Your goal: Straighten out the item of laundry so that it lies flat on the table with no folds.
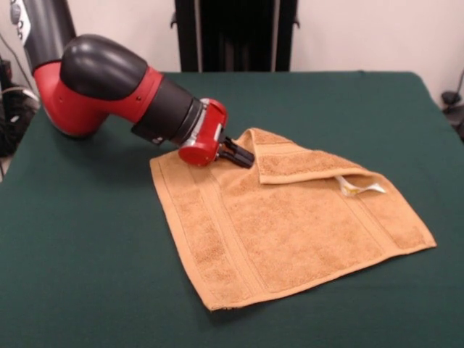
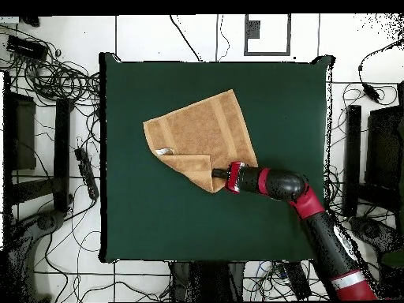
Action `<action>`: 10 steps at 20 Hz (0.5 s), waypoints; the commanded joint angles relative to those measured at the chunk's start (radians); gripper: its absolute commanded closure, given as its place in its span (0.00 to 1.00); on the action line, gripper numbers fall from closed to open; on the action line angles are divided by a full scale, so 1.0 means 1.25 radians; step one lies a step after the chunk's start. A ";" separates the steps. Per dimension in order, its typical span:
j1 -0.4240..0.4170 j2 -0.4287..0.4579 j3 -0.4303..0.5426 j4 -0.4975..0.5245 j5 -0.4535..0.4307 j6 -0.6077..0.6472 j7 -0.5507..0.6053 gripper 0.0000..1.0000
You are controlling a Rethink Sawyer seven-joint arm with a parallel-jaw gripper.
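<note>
The orange-tan towel (image 1: 290, 225) lies on the dark green table (image 1: 94, 275), mostly spread out. Its far corner is folded over into a flap (image 1: 304, 163) that rests on top of the towel. The white care tag (image 1: 359, 187) sticks out from under the flap's right end. My gripper (image 1: 245, 156) is low at the flap's left edge, and its black fingers look closed on that edge. In the overhead view the towel (image 2: 201, 130) lies at the table's middle, with the gripper (image 2: 216, 172) at its folded lower corner and the tag (image 2: 163, 151) at the left.
The red and black arm (image 1: 109, 87) reaches in low over the table from the far left. Bare green cloth (image 2: 276, 102) surrounds the towel on all sides. Cables and stands lie on the floor around the table (image 2: 71, 87).
</note>
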 commanded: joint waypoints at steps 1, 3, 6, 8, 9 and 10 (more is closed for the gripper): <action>0.089 0.020 -0.108 -0.112 -0.132 -0.077 -0.126 1.00; 0.062 0.057 -0.095 -0.112 -0.116 -0.089 -0.170 1.00; 0.041 0.092 -0.086 -0.114 -0.105 -0.099 -0.208 1.00; 0.023 0.115 -0.081 -0.111 -0.097 -0.097 -0.236 1.00; 0.011 0.131 -0.078 -0.111 -0.090 -0.096 -0.252 1.00; 0.004 0.139 -0.077 -0.110 -0.089 -0.096 -0.258 1.00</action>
